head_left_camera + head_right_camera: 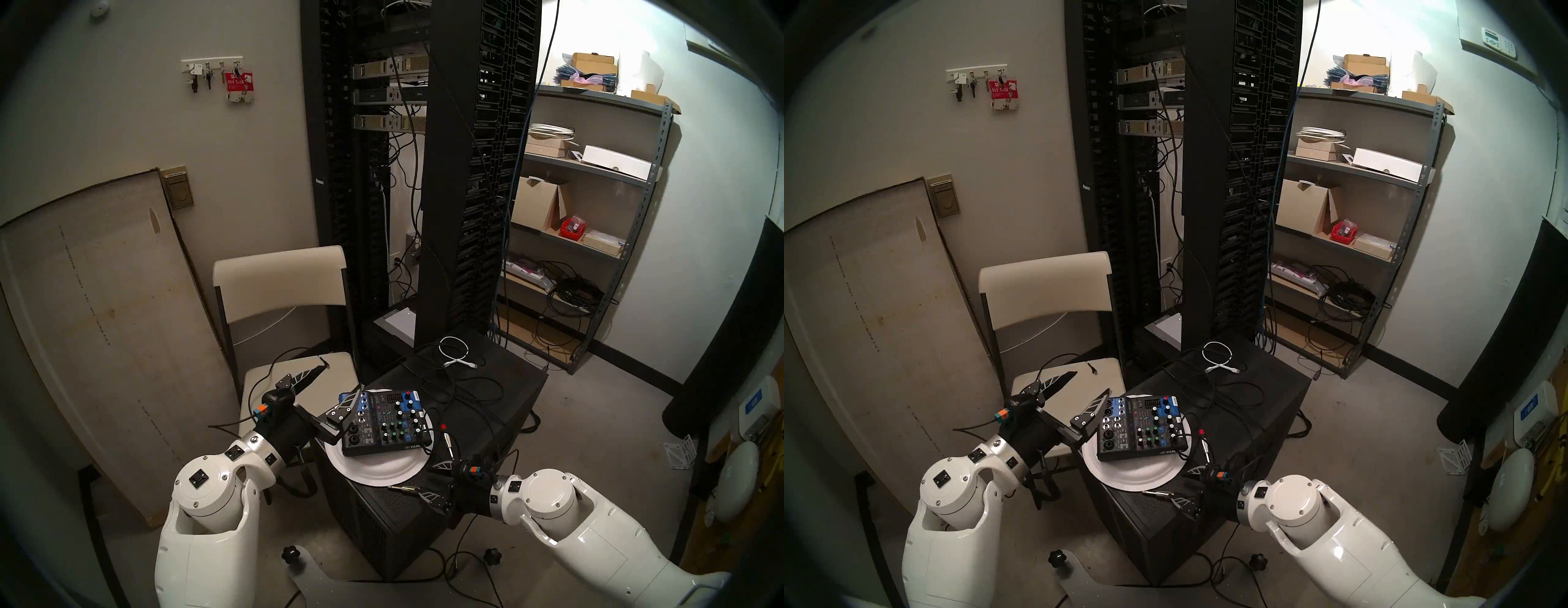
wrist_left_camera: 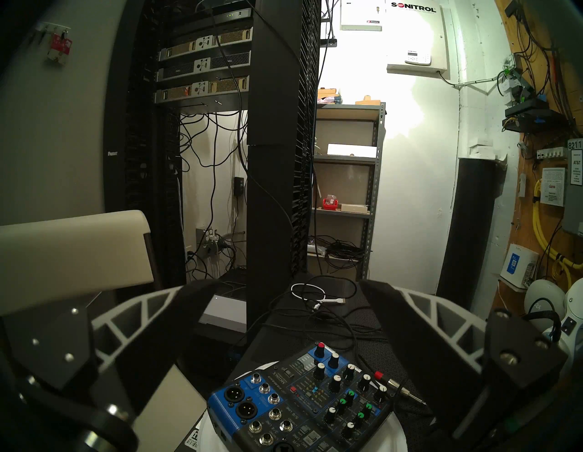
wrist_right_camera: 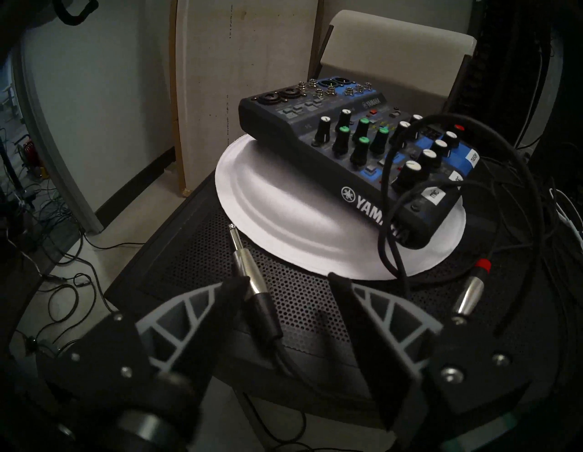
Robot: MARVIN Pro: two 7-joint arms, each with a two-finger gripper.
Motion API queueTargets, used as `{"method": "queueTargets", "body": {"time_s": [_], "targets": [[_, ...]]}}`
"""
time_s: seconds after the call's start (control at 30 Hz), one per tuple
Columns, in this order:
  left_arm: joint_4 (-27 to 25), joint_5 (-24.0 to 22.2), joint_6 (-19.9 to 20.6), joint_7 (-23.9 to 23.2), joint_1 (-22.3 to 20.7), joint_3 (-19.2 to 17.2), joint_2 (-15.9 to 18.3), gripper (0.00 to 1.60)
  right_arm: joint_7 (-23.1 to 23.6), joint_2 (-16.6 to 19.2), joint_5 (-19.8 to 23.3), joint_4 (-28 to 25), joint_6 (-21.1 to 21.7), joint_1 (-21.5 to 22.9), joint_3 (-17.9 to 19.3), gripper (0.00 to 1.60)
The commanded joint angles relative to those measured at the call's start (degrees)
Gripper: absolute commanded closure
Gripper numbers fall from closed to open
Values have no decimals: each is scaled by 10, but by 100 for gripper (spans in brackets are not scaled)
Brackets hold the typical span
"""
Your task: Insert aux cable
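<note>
The right gripper (image 3: 277,290) reaches low over the near edge of the black perforated cabinet (image 3: 303,303), angled down and toward the left, fingers spread on either side of the aux cable (image 3: 252,284). Its plug lies flat there, just beside the white plate (image 3: 271,221), touching the left finger; nothing is pinched. The left gripper (image 1: 335,382) is held level near the mixer (image 1: 382,420), fingers spread wide and empty.
</note>
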Motion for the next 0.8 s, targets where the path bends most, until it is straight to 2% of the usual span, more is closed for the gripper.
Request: {"method": "queueTargets", "body": {"time_s": [0.0, 0.1, 0.17, 0.4, 0.47, 0.63, 0.7, 0.77], "targets": [[-10, 1, -1, 1, 0, -1, 0, 0, 21, 9, 8, -7, 9, 11, 4, 23], [-10, 1, -1, 1, 0, -1, 0, 0, 17, 9, 7, -8, 6, 6, 8, 15], [-10, 1, -1, 1, 0, -1, 0, 0, 18, 10, 6, -9, 7, 5, 9, 18], [-10, 1, -1, 1, 0, -1, 0, 0, 21, 7, 1, 8, 9, 9, 6, 34], [-10, 1, -1, 1, 0, -1, 0, 0, 24, 6, 1, 13, 11, 13, 5, 46], [-10, 1, -1, 1, 0, -1, 0, 0, 29, 3, -1, 23, 10, 16, 3, 57], [-10, 1, -1, 1, -1, -1, 0, 0, 29, 0, -2, 28, 9, 18, 1, 46], [-10, 1, -1, 1, -1, -1, 0, 0, 32, -2, -1, 32, 9, 21, 0, 44]]}}
